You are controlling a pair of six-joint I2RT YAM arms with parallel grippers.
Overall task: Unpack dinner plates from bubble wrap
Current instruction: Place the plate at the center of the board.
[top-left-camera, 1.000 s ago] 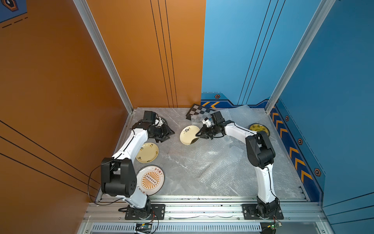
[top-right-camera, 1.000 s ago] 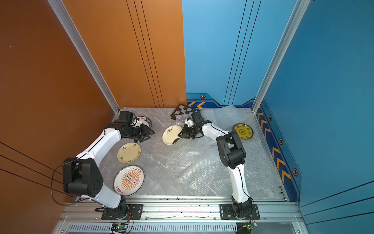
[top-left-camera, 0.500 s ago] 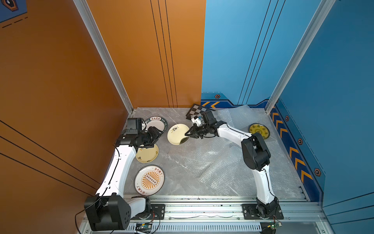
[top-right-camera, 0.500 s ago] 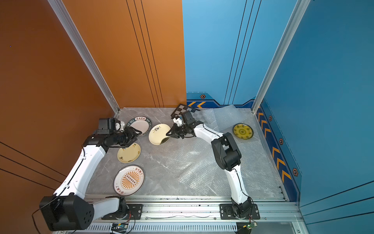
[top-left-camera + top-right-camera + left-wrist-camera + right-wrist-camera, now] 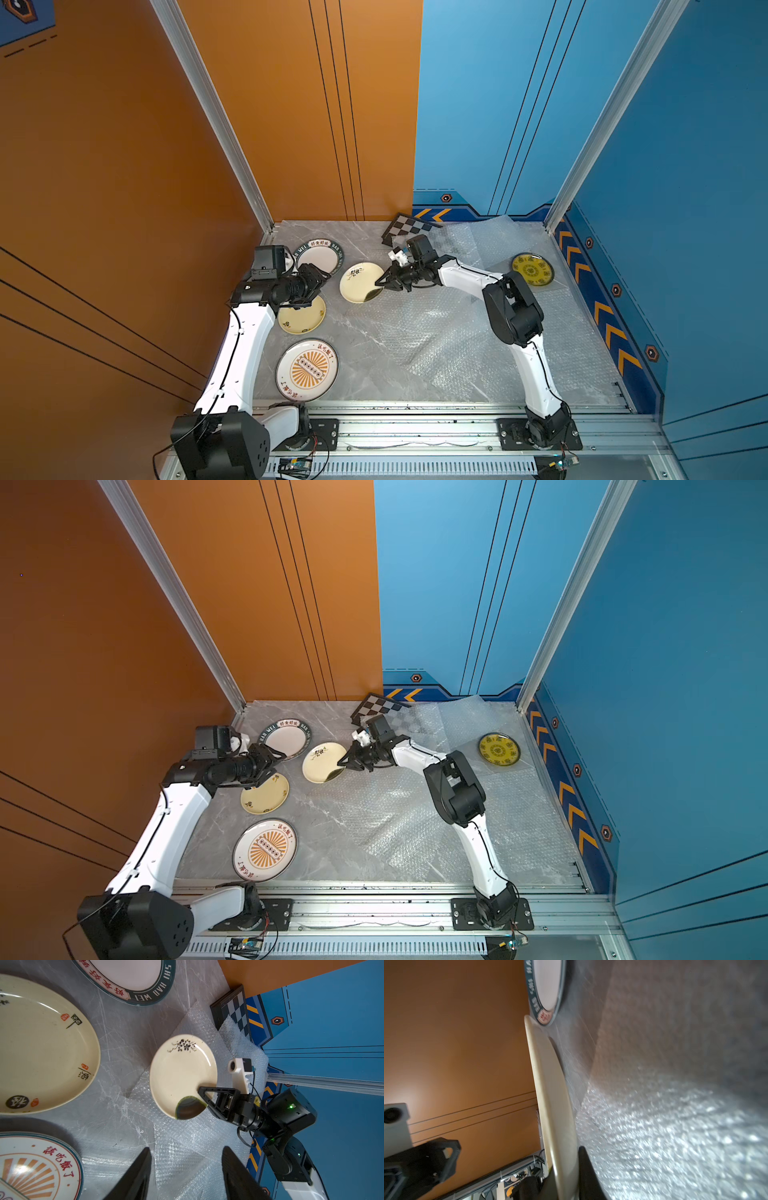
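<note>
My right gripper (image 5: 380, 284) (image 5: 200, 1095) (image 5: 560, 1167) is shut on the rim of a cream dinner plate with a black blotch (image 5: 360, 282) (image 5: 324, 761) (image 5: 182, 1076) (image 5: 550, 1095). It holds the plate low over the left edge of the bubble wrap (image 5: 436, 332) (image 5: 395, 812) (image 5: 182, 1147) (image 5: 675, 1126). My left gripper (image 5: 322, 280) (image 5: 276, 762) (image 5: 187, 1148) hangs open and empty to the left of that plate, above a second cream plate (image 5: 301, 318). The green-lettered plate (image 5: 318, 257) and the sunburst plate (image 5: 306, 370) lie bare on the grey table. A yellow plate (image 5: 532, 270) rests on wrap at the far right.
A black-and-grey checkerboard (image 5: 409, 226) leans at the back wall, partly under wrap. Bubble wrap sheets cover the table's middle and right. Orange wall on the left, blue walls behind and to the right, and a metal rail (image 5: 415, 424) along the front.
The right gripper has carried the blotched cream plate leftward, toward the other plates. The left arm has drawn back toward the left wall and its jaws have opened a little wider.
</note>
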